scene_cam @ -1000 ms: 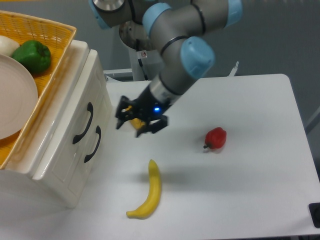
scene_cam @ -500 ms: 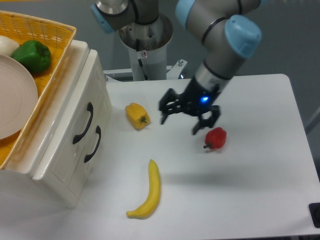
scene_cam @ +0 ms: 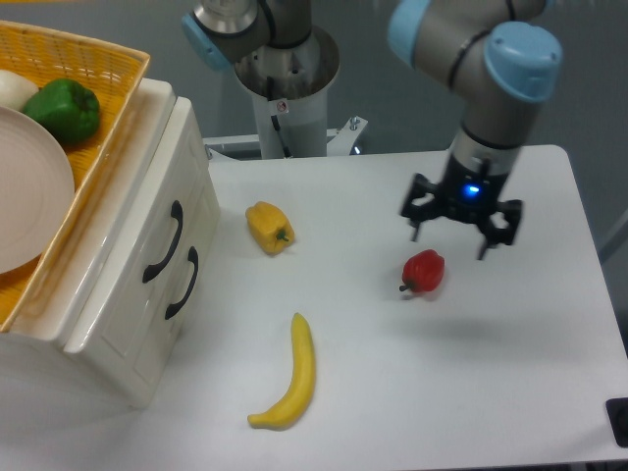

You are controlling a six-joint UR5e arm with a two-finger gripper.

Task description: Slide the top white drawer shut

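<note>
The small white cabinet (scene_cam: 128, 324) stands at the left of the table. Its top white drawer (scene_cam: 162, 211) sits flush with the cabinet front, its curved black handle (scene_cam: 165, 240) just above the lower drawer's handle (scene_cam: 183, 285). My gripper (scene_cam: 449, 243) hangs open over the right half of the table, far from the cabinet. Its fingers (scene_cam: 415, 234) point down and hold nothing. It hovers well above and behind a red pepper (scene_cam: 423, 271).
A yellow wicker basket (scene_cam: 88, 108) rests on the cabinet with a white plate (scene_cam: 29, 186) and a green pepper (scene_cam: 64, 110) in it. A yellow pepper (scene_cam: 269, 227) and a banana (scene_cam: 290, 378) lie on the white table (scene_cam: 412, 392). The arm's base post (scene_cam: 285, 93) stands behind.
The gripper has swung away from the cabinet, rightward across the table, from over the yellow pepper to above the red pepper. The drawers and fruit have not moved.
</note>
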